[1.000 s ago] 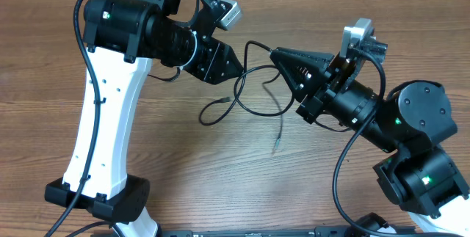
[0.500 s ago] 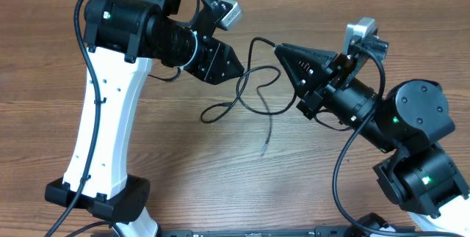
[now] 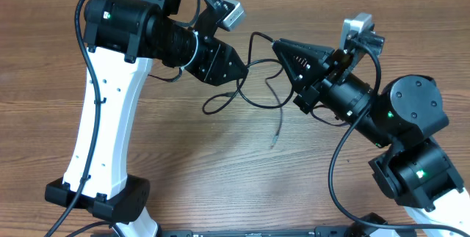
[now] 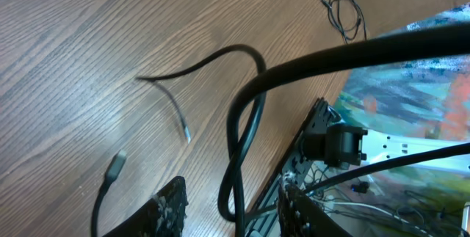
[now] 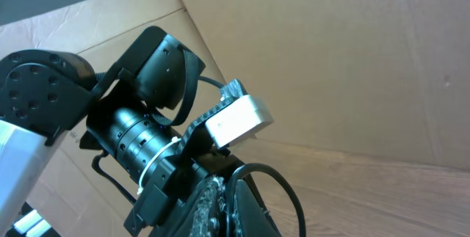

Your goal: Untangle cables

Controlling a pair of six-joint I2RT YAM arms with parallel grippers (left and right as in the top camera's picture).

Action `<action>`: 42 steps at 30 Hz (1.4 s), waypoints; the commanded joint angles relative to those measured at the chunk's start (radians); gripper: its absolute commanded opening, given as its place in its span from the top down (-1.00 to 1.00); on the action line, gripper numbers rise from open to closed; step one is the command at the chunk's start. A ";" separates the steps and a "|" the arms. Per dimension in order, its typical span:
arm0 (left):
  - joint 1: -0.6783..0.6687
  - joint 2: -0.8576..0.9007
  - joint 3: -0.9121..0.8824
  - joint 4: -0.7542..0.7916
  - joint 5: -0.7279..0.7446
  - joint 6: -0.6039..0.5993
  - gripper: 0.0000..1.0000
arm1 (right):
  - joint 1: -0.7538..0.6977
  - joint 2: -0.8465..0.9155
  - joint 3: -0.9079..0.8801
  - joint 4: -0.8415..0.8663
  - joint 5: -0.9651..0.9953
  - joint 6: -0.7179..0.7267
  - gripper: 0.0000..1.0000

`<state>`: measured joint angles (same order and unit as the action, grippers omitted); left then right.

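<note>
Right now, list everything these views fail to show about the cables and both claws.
- Overhead: where the cables meet the left claw; the claw's own body covers its fingertips.
- Left wrist: whether the cables touch either of the fingers; the bottom edge cuts them off.
- Right wrist: the right claw is cropped by the bottom edge, and most of the table is out of frame.
- Overhead: the loose plug end is too small to identify.

On my overhead view, the left hand sits upper centre. The right hand is just right of it, their tips near each other above the worktop. The cables loop between and below them. One loose end trails toward the frame's centre, and another loop lies lower left of the left hand.
</note>
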<state>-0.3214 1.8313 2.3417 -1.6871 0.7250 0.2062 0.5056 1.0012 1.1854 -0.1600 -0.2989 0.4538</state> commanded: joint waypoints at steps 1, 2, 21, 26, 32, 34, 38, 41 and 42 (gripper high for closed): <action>-0.008 0.008 -0.005 -0.002 0.027 0.027 0.19 | 0.003 -0.002 0.034 0.026 0.012 0.032 0.92; -0.008 0.008 -0.005 -0.002 0.027 0.027 0.19 | 0.003 -0.002 0.034 0.031 0.009 0.040 0.92; -0.008 0.008 -0.005 -0.002 0.018 0.034 0.91 | 0.003 -0.002 0.034 0.103 -0.015 0.087 0.92; -0.008 0.008 -0.005 -0.002 -0.016 0.033 0.91 | 0.002 -0.002 0.034 0.103 0.064 0.056 0.92; -0.008 0.008 -0.005 -0.002 -0.026 0.033 0.91 | 0.002 -0.014 0.034 0.087 0.239 -0.050 0.92; -0.008 0.008 -0.005 -0.002 -0.026 0.033 0.91 | -0.002 -0.019 0.034 0.063 0.329 -0.073 0.92; -0.008 0.008 -0.005 -0.002 -0.031 0.034 0.91 | -0.032 -0.024 0.034 -0.012 0.438 -0.100 0.92; -0.008 0.008 -0.005 -0.002 -0.043 0.034 0.91 | -0.062 -0.024 0.034 -0.071 0.518 -0.100 0.92; -0.008 0.008 -0.005 -0.002 -0.053 0.033 0.91 | -0.070 -0.024 0.034 -0.084 0.547 -0.100 0.92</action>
<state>-0.3218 1.8313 2.3417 -1.6863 0.7124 0.2211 0.4652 1.0012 1.1881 -0.2382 0.0883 0.3775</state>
